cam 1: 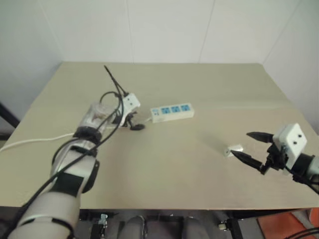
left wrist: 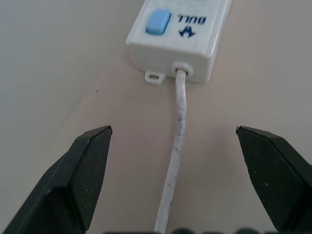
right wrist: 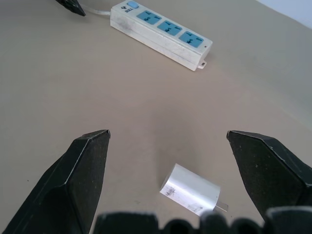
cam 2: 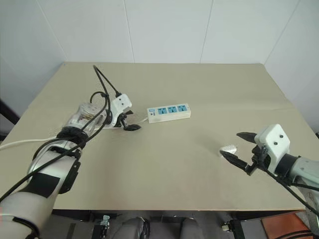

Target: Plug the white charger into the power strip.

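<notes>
Lying just ahead of the spread, empty right gripper, the white charger points its prongs sideways. The left gripper, also spread, straddles the cord at the power strip's switch end.

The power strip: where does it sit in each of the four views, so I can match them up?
Left eye view: the power strip lies at mid-table, just past the left gripper.
Right eye view: same spot, centre of the table.
Left wrist view: its switch end is straight ahead, cord running back between the fingers.
Right wrist view: far across the table, beyond the white charger.
Shared landmark: the blue switch.
</notes>
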